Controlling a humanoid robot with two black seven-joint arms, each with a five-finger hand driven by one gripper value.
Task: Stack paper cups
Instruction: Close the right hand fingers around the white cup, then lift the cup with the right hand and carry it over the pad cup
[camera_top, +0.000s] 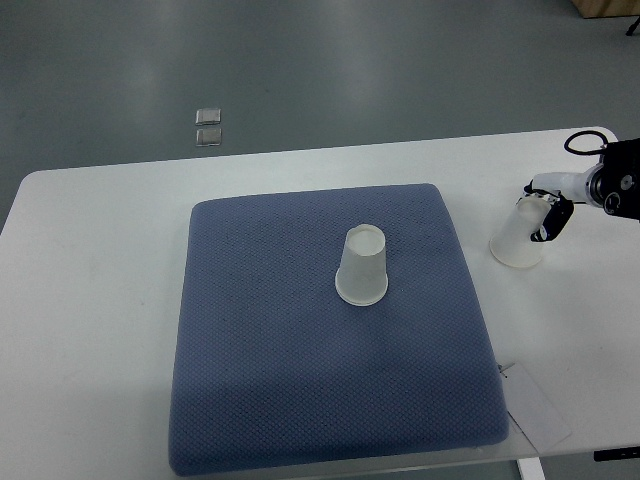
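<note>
1. You are looking steeply down at a white table (100, 260) with rounded corners; grey floor (300, 60) lies beyond its far edge.
2. A square blue-grey mat (260, 380) with a fine woven, dimpled texture and soft rounded corners covers the middle of the table.
3. One paper cup (362, 265) stands upside down near the centre of the mat. It is plain white, tapered, with its wide rim flat on the fabric and its narrow base up.
4. A second paper cup (518, 240), equally plain, is also upside down on the bare table, just past the mat's right edge, leaning slightly.
5. Your right robot hand (548, 212), white with black fingertips, enters from the right edge, and its fingers are closed around the upper part of this second cup.
6. No writing or brand shows on either cup.
7. A white sheet of paper (535, 405) lies at the mat's near right corner.
8. Two small pale squares (208, 126) sit on the floor.
</note>
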